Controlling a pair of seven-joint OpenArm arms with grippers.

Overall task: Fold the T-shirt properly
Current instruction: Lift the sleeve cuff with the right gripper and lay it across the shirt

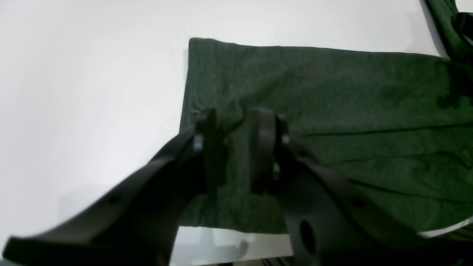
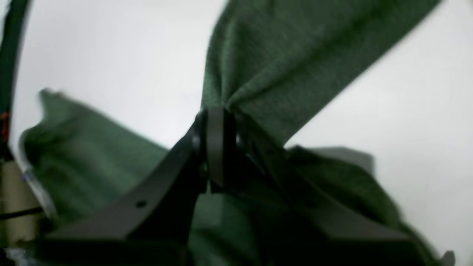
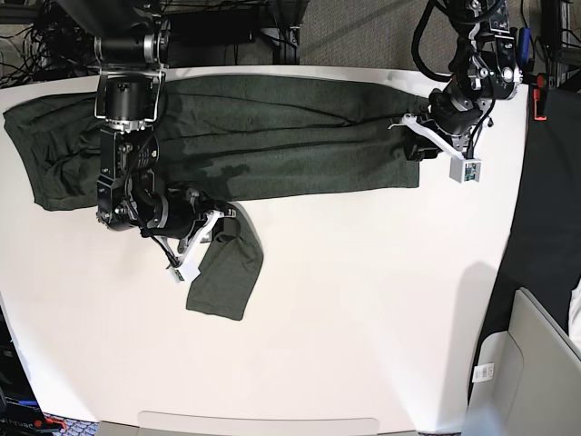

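The dark olive-green T-shirt (image 3: 272, 136) lies spread across the far part of the white table (image 3: 363, 318), and one sleeve (image 3: 227, 272) reaches toward the front. My right gripper (image 3: 221, 218) is shut on that sleeve. In the right wrist view the T-shirt's cloth (image 2: 281, 55) is pinched in the right gripper (image 2: 227, 144) and pulled taut upward. My left gripper (image 3: 413, 136) is at the shirt's right end. In the left wrist view the left gripper (image 1: 236, 147) stands open, its fingers apart over the T-shirt (image 1: 332, 92) near an edge.
The table's right edge runs close beside my left arm (image 3: 472, 82). A dark floor strip (image 3: 545, 227) and a grey bin (image 3: 536, 363) lie beyond that edge. Cables and stands (image 3: 227, 27) crowd the space behind the table.
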